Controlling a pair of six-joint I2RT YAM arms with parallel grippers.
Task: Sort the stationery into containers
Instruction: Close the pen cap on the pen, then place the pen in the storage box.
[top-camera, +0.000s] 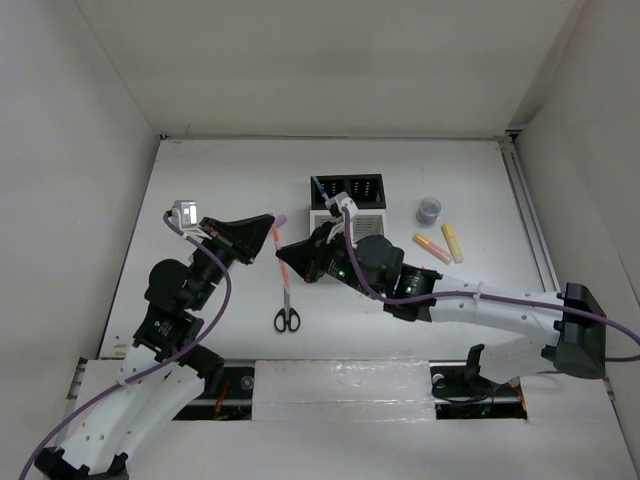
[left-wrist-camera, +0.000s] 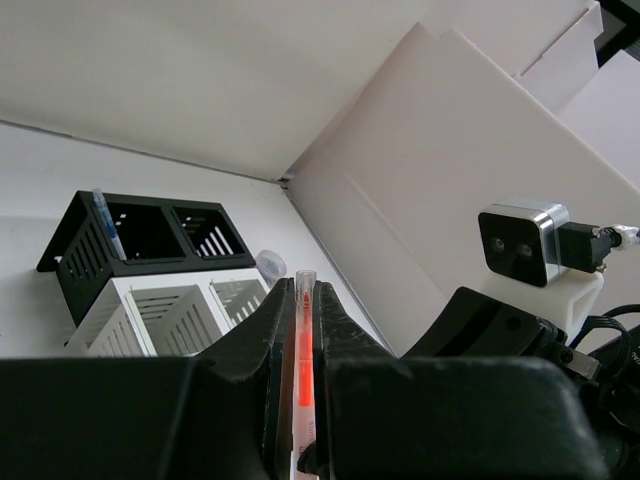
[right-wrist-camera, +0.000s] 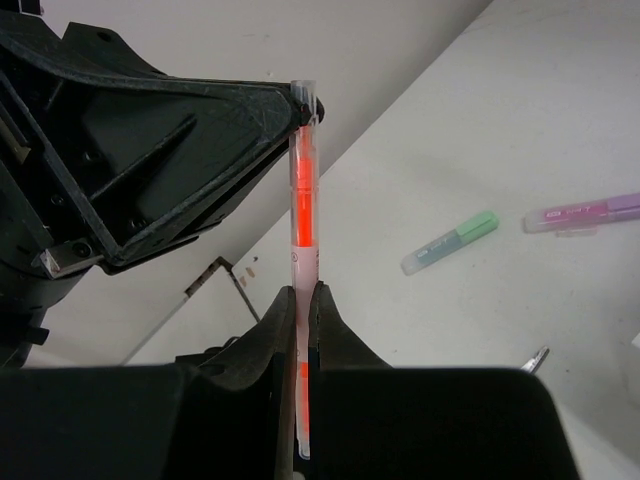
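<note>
Stationery is mostly loose on the desk, so this looks like early days. The left pincer is clamped on one end of an orange pen held in the air, and the right pincer is clamped near the pen's middle, probably a hand-off. Scissors lie just below. Only a blue pen stands in the containers. The tape roll, orange highlighter and yellow highlighter wait unsorted, plus a green highlighter and a pink highlighter.
</note>
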